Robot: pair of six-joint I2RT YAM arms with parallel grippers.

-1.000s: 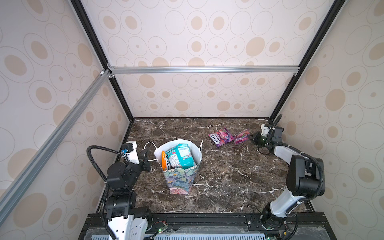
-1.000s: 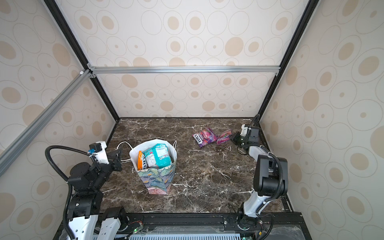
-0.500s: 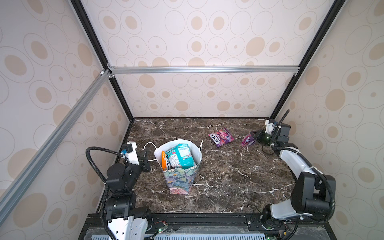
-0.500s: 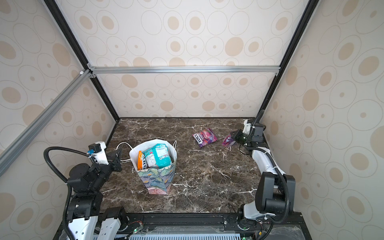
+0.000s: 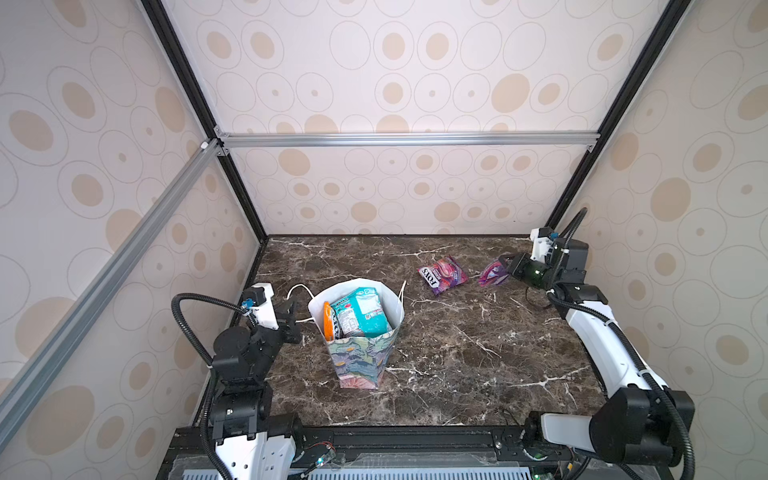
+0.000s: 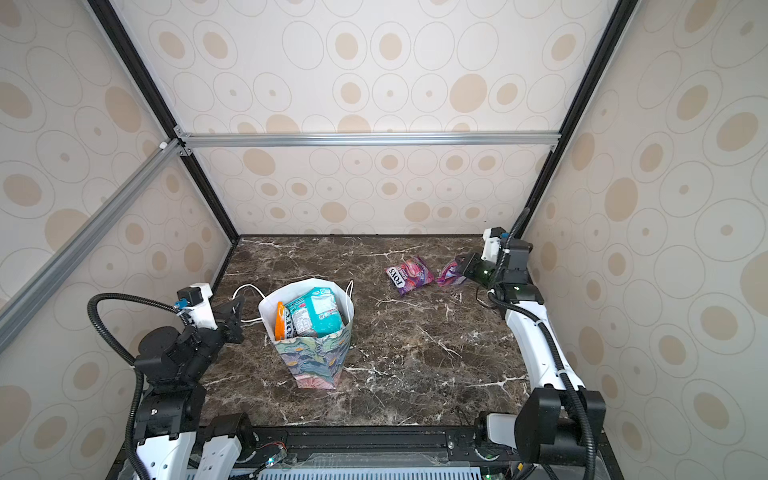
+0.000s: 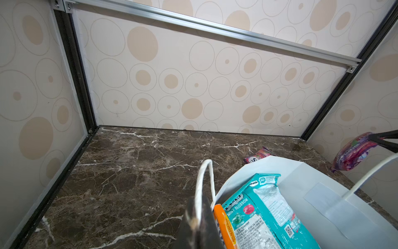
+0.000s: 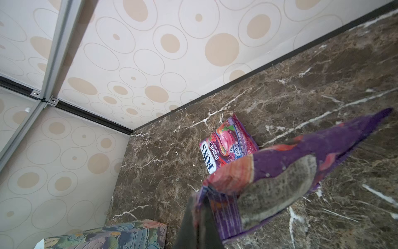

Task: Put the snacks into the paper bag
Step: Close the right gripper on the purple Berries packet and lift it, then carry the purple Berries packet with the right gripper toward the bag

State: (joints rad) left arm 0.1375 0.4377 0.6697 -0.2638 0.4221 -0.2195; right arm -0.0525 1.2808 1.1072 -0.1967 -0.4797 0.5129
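Note:
The paper bag stands upright at the front left, with a teal snack and an orange snack inside. My left gripper is shut on the bag's near cord handle. At the back right, my right gripper is shut on the edge of a purple snack that hangs above the table. A purple-pink FOX'S snack lies flat beside it.
The dark marble table is boxed in by patterned walls. The right wall stands close behind my right wrist. The bag's far cord handle sticks up from its rim.
My right gripper has lifted the purple snack off the table, beside the FOX'S snack that still lies there. The left arm and bag have stayed put.

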